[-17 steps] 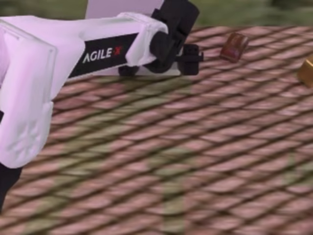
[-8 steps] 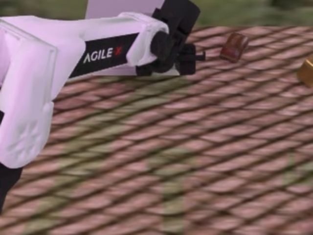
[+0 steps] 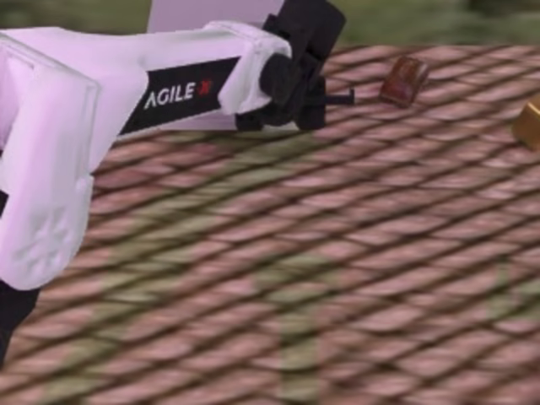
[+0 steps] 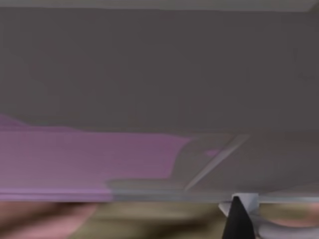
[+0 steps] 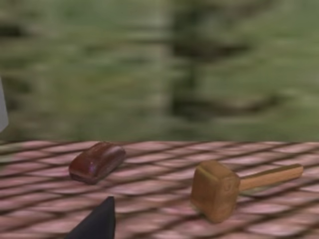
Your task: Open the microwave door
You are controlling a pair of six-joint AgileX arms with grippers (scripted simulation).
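The pale lavender microwave [image 3: 211, 13] stands at the table's far edge, mostly hidden behind my left arm. In the left wrist view the microwave door [image 4: 159, 74] fills the frame, with its grey window showing the purple interior [image 4: 75, 159]. My left gripper [image 3: 325, 97] is at the door's right edge, close to a small white piece of the handle [image 4: 249, 200]. My right gripper [image 5: 142, 233] is out of the top view. It hangs open low over the table, away from the microwave, with nothing in it.
A dark brown rounded block [image 3: 403, 81] lies just right of my left gripper. A wooden mallet [image 5: 219, 189] rests farther right, at the top view's right edge [image 3: 531, 122]. The table has a pink woven surface [image 3: 337, 253].
My left gripper has shifted slightly left and turned at the door's edge, and a thin dark rod now sticks out to its right. The pale strip showing under the arm has shortened.
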